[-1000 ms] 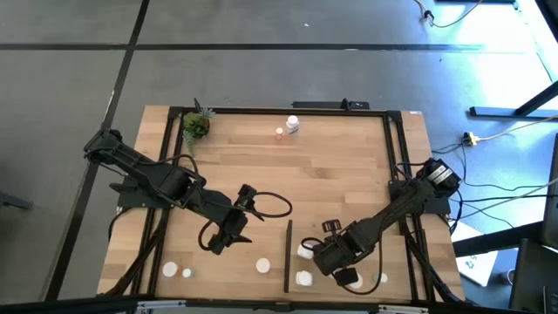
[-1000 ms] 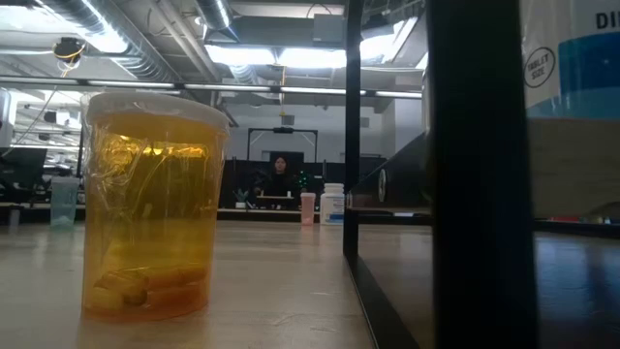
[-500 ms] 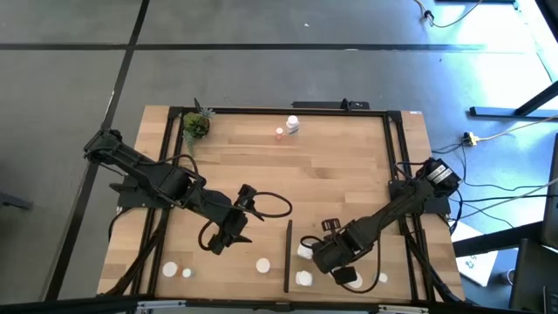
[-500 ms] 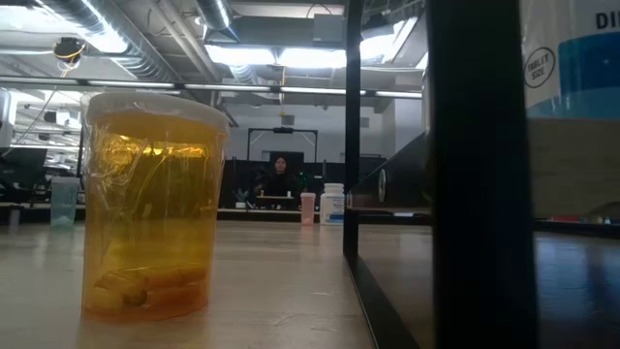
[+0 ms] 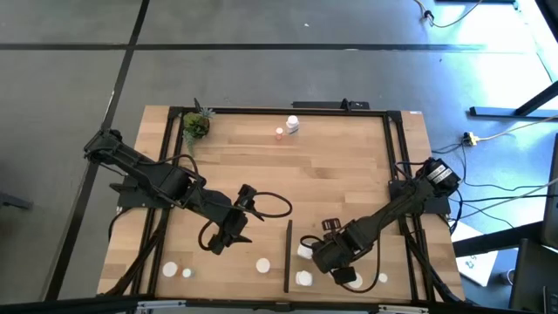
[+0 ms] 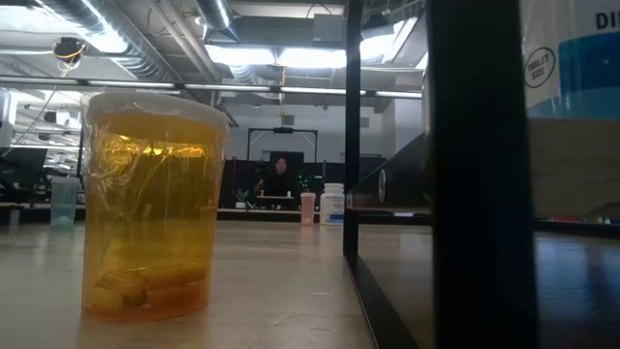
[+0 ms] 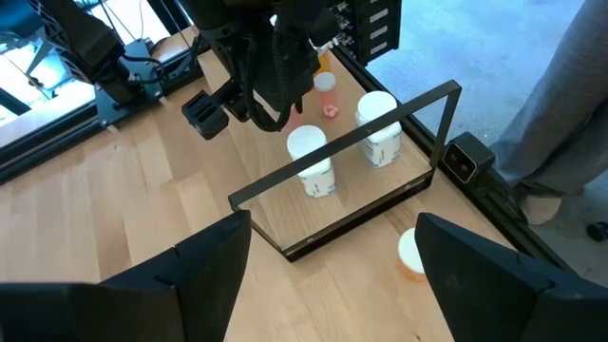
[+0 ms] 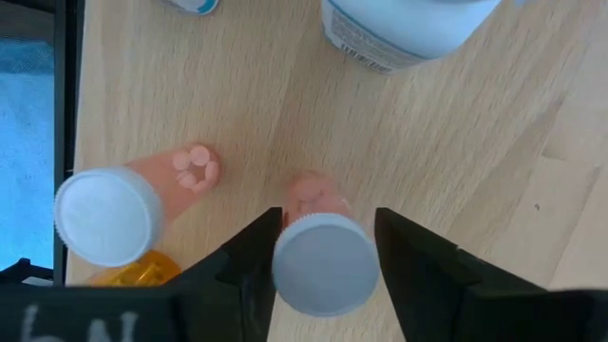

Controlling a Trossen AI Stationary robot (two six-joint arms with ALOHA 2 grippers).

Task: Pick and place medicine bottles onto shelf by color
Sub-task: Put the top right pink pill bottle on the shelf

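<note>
The right gripper (image 8: 326, 249) hangs over the near right of the table, its fingers (image 8: 249, 255) apart on either side of a pink bottle (image 8: 323, 258) with a white cap, not clamped on it. Beside it stand a second pink bottle (image 8: 122, 207), an orange one (image 8: 142, 269) and a large white bottle (image 8: 404, 28) whose label is too blurred to read. The left gripper (image 5: 228, 228) hovers open, holding nothing, near the table's middle, left of the shelf's black strip (image 5: 288, 255). Three white-capped bottles (image 5: 262, 264) stand at the near left, two at the far edge (image 5: 292, 125). In the low view a big jar (image 6: 153, 204) stands close; a label reads "TABLET SIZE" (image 6: 539, 68).
</note>
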